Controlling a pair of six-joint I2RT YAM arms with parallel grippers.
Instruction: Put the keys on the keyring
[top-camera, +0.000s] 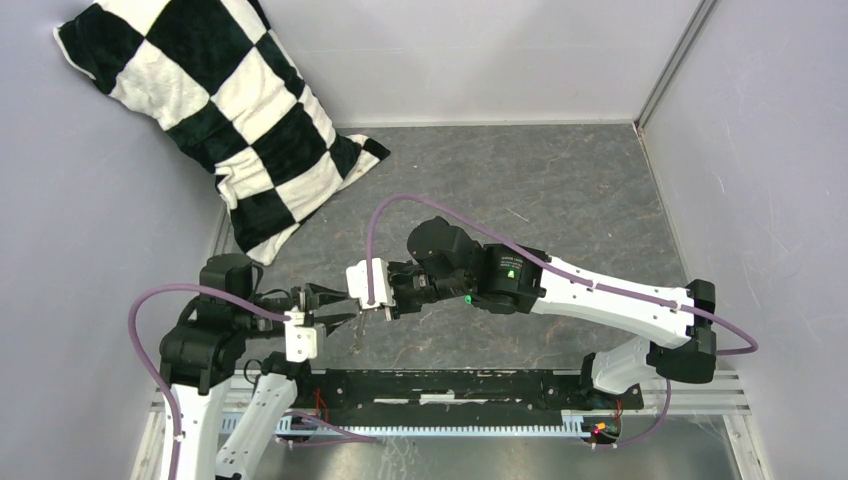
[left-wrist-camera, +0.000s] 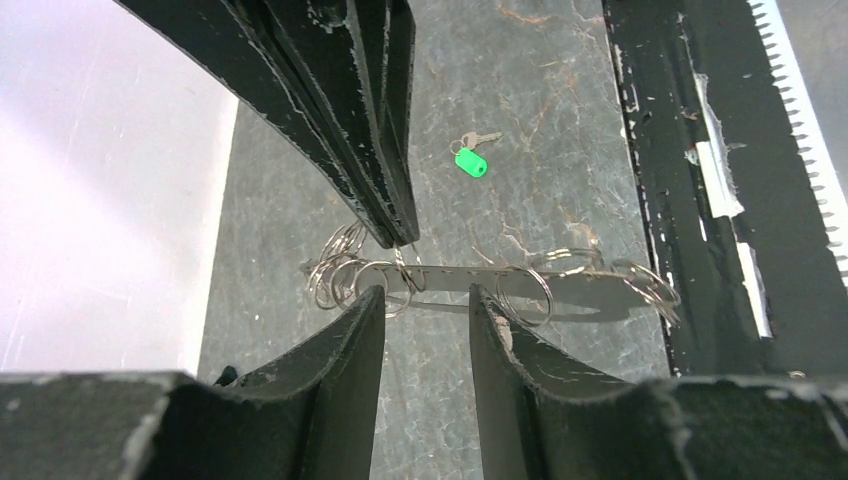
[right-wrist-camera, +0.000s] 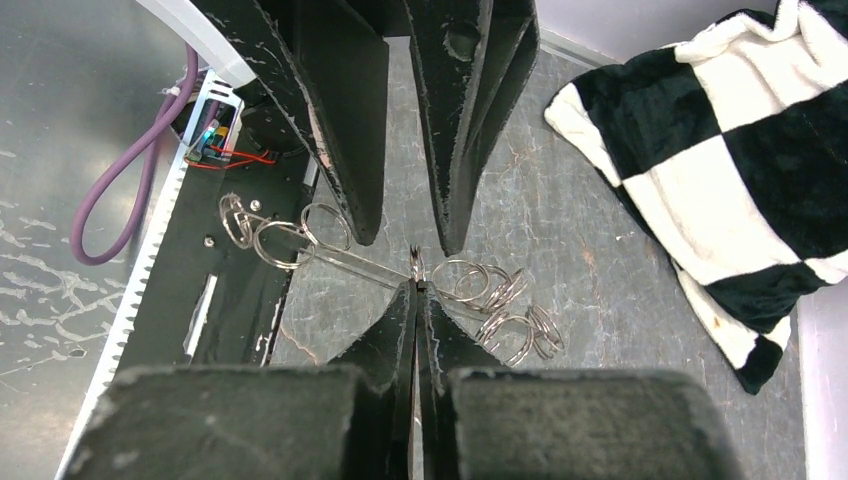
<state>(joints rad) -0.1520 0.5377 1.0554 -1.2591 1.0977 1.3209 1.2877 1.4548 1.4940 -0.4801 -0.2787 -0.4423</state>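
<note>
One keyring (left-wrist-camera: 455, 278), left wrist view: flat silvery strip strung with small wire rings, hanging high above the grey surface (left-wrist-camera: 560, 110), shadow beneath.
Left gripper (left-wrist-camera: 428, 300): spread, one fingertip on either side of the strip's middle; contact with the strip not clear.
Right gripper (left-wrist-camera: 400, 238): reaching in from the top, pressed together, tip at the strip's upper edge.
Key (left-wrist-camera: 470, 160): bright green tag, small ring and silvery blade, lying flat on the surface beyond the keyring, well apart from it and from both grippers.
Black rail (left-wrist-camera: 690, 200): along the right side.
Right gripper, right wrist view: fingers flat against each other, pinching a thin bit of the keyring at the very tip.
Left gripper, same view: two fingers entering from the top, apart, with the strip passing below their tips.
Rings: clustered at both ends of the strip.
Checkered pillow (right-wrist-camera: 720, 150): at the right, on the surface.
Purple cable (right-wrist-camera: 120, 190): looping at the left.
Top view, arms: meeting at the near left of the surface, gripper tips close together.
Top view, pillow: far left corner, leaning on the wall.
</note>
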